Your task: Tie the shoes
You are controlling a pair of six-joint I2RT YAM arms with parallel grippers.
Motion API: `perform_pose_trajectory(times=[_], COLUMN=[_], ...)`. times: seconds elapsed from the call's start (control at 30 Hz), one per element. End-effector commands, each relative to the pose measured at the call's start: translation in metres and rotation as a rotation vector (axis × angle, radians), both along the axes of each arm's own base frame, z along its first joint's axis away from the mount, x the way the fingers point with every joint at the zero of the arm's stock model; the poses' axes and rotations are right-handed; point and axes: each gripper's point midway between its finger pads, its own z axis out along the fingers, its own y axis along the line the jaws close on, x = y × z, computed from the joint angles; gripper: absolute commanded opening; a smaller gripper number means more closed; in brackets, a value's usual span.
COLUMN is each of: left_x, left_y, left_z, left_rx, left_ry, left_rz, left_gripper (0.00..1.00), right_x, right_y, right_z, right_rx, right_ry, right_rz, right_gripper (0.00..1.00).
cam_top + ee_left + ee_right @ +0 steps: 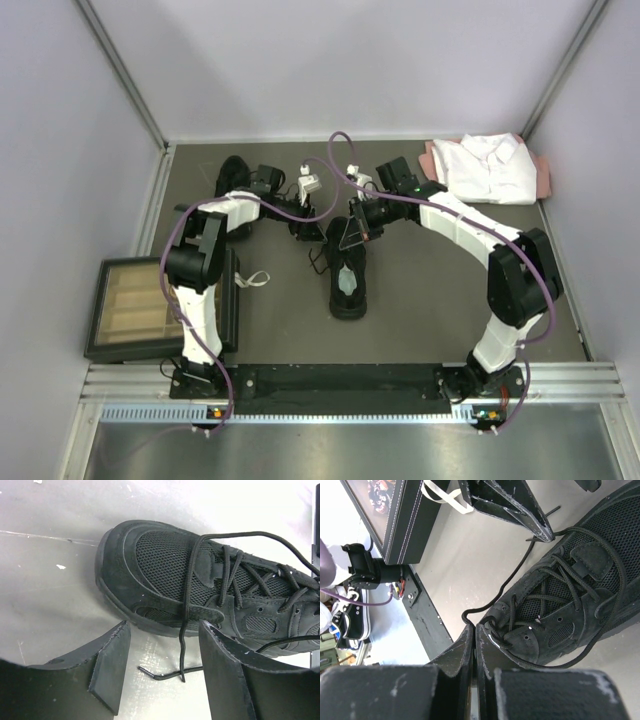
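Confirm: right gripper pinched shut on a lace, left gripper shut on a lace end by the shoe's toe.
Wrong on the left gripper: the left wrist view shows it open, the lace end lying between its fingers by the toe of the shoe. The right gripper is pinched shut on a lace.

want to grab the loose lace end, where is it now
Left wrist view: the lace end lies on the table between the fingers of the open left hand, beside the shoe.
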Motion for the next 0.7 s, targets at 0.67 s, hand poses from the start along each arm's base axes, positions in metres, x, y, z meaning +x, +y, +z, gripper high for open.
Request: perform_pose_trajectory(times=[0.67], left_x=[0.0048], left_y=[-0.0114], left_z=[0.0095], left_rx=[-0.045], left_ry=[-0.019], left_rz=[-0.075], left_gripper=[0.4], right_x=[0.0029], right_y=[0.0075], right_z=[-0.0012], right_rx=[0.011], right_ry=[-0.021], right_rz=[0.012], right_gripper=[0.0])
